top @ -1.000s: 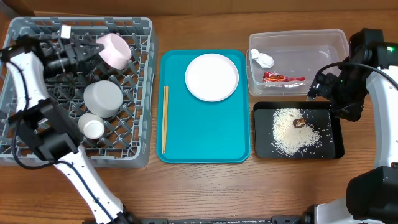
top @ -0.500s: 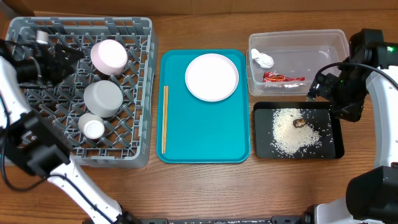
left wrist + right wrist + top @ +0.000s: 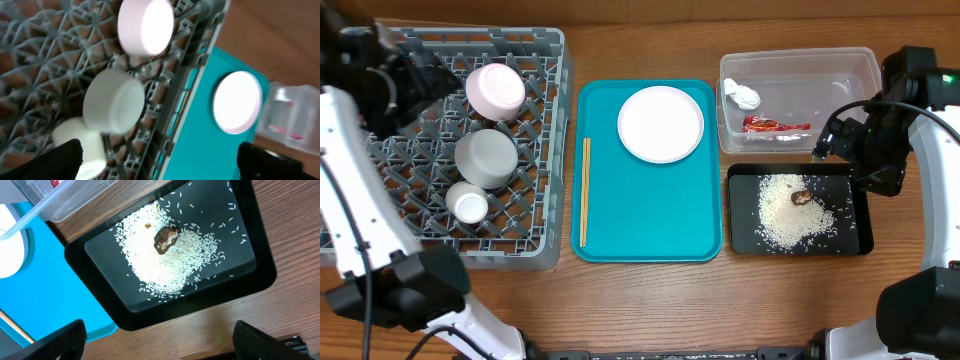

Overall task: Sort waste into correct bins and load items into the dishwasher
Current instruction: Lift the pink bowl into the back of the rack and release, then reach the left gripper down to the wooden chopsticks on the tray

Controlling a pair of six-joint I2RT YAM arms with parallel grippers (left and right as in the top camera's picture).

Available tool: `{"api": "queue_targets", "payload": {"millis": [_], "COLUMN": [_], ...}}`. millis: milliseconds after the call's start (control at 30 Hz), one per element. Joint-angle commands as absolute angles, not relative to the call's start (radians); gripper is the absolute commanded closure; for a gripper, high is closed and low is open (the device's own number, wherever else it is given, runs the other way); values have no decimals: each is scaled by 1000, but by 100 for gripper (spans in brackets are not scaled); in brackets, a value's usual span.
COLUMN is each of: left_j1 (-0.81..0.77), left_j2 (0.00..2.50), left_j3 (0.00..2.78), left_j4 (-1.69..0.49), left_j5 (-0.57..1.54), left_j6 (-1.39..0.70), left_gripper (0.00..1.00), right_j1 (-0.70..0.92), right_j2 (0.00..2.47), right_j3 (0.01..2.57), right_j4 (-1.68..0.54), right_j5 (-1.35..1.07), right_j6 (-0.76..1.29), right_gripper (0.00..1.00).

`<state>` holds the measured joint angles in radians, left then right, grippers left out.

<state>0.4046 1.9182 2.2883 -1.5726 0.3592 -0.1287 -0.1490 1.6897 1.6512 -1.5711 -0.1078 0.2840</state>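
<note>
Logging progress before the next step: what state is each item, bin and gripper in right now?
small dish: in the dish rack, not gripped.
grey bowl: in the rack, bottom up.
small cup: in the rack.
plate: on the turquoise tray, not loaded.
chopsticks: on the turquoise tray, not loaded.
clear tub: holds tissue and wrapper.
black tray: holds rice and scrap.
left gripper: open, empty.
right gripper: open, empty.

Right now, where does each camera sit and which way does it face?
Overhead: above the table, facing straight down; dish rack, turquoise tray, left arm, right arm show.
Left wrist: over the rack, tilted toward the white plate; left claw open, tips showing.
Right wrist: over the black tray, looking down at rice; right claw open, tips showing.
Overhead and left wrist share the plate.
</note>
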Motion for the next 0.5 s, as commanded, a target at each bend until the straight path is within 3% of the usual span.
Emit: {"api": "queue_targets", "payload": {"millis": [0, 467], "left_j1": [323, -39], "left_j2": [1881, 1768], "left_j3": [2304, 2115], "left_j4": [-1624, -1690], "left_j5": [170, 123], "left_j6": [-234, -303], "left_gripper": [0, 0], "right_j1": [-152, -152], "right_j2": [1661, 1661], "right_j3": [1679, 1679], "right_j4": [-1570, -1586], "right_j5": [-113, -113], "right_j6": [281, 280], "right_gripper": [5, 2]}}
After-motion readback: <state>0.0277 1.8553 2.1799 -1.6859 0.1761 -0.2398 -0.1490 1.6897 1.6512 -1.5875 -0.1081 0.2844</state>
